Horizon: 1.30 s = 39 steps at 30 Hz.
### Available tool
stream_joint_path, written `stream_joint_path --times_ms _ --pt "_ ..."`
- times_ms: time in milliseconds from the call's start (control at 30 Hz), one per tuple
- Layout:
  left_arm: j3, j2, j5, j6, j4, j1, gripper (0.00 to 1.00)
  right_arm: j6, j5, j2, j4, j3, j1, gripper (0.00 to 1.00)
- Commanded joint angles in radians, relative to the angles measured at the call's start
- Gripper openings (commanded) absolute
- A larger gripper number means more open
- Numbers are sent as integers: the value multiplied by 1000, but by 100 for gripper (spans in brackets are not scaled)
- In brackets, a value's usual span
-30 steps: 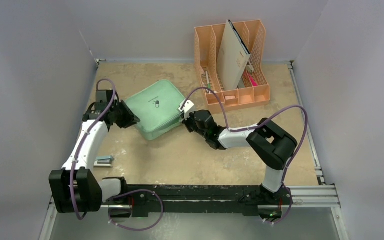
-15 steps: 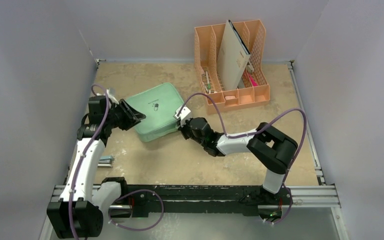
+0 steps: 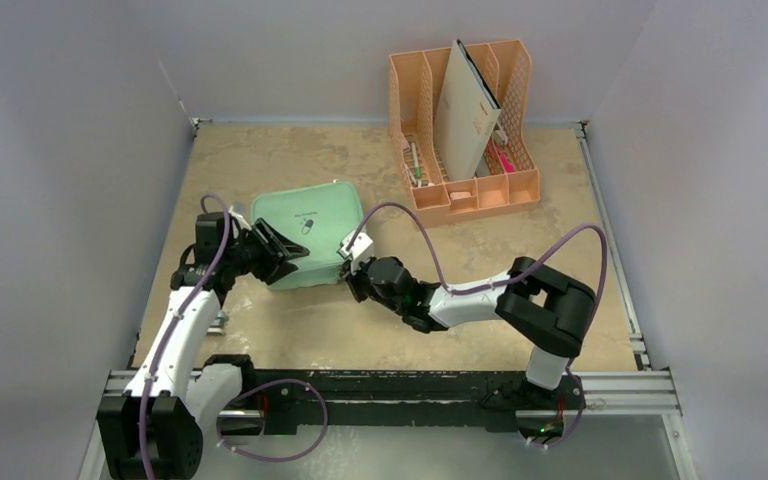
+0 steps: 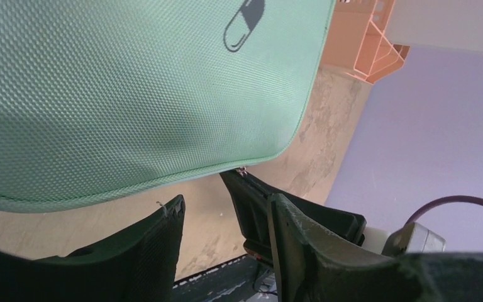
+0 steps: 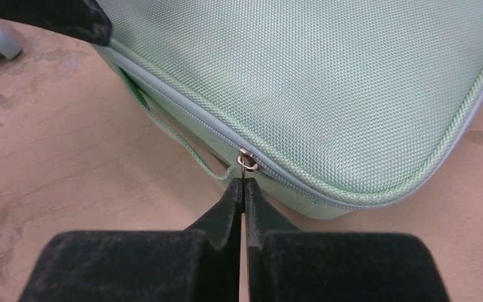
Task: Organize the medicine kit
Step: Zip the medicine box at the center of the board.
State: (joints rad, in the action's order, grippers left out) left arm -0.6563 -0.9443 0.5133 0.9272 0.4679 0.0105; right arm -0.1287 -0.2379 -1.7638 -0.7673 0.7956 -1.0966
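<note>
Currently | right claw (image 5: 244, 182) pinched on zip pull (image 5: 246, 161) | left claw (image 4: 226, 207) apart, not gripping kit (image 3: 310, 235) | risk: unbraced kit drags with the tug, or thin pull slips free

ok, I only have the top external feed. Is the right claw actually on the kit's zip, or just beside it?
Observer: On it. The right wrist view shows the right claw shut on the small metal zip pull at the near edge of the medicine kit.
Operator: Is the left claw gripping the case?
Observer: No. The left wrist view shows the left claw open, with the kit's edge beyond it and nothing in its grip.
Operator: Anything loose near the pull?
Observer: In the right wrist view, a thin green cord loop hangs off the kit's side just left of the pull.
</note>
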Motion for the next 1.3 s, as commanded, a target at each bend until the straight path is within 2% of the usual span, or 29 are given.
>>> stream_joint_path --times_ms 0,233,633,1000,1267 --pt "36 21 11 70 -65 -3 49 -47 -19 34 -82 36 -40 0" --pt "45 91 -76 134 49 -33 49 -56 -42 0 -86 73 -90 0" --pt "97 237 -236 377 225 -41 50 -52 -65 -36 -72 120 -148 0" --pt "129 112 -241 430 124 -40 48 -53 -63 -49 -74 124 -152 0" --pt "127 88 -350 410 148 -40 33 -36 -73 -38 -72 84 -152 0"
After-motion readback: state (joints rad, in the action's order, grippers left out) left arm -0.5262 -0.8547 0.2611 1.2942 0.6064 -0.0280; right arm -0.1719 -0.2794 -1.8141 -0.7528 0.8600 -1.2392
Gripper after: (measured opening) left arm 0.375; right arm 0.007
